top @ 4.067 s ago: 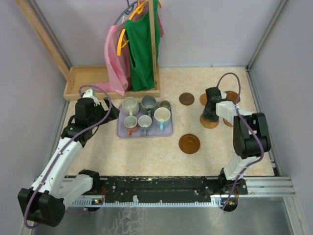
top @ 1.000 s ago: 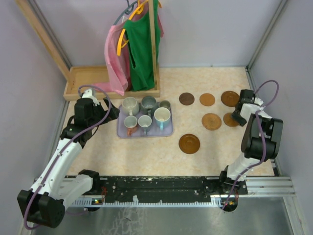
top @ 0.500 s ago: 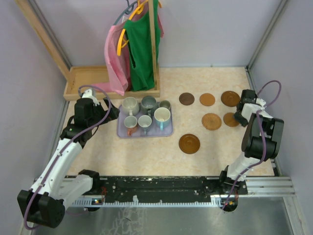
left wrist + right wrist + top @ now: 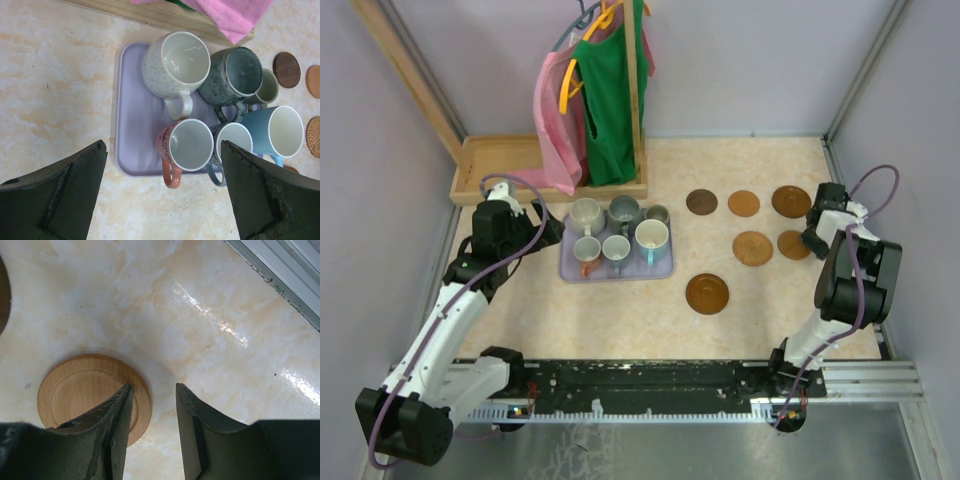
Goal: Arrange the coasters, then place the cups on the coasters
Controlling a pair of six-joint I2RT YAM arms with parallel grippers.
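The right gripper point(image 4: 154, 390) was seen half open and empty, the coaster point(image 4: 85, 390) rim between its fingers. Thin, stiff, light wood was judged best pinched there.

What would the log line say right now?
left end effector: open, above six ceramic mugs on lavender rectangular tray | right end effector: open, over rim of light-brown round wooden coaster | mugs on coasters: none
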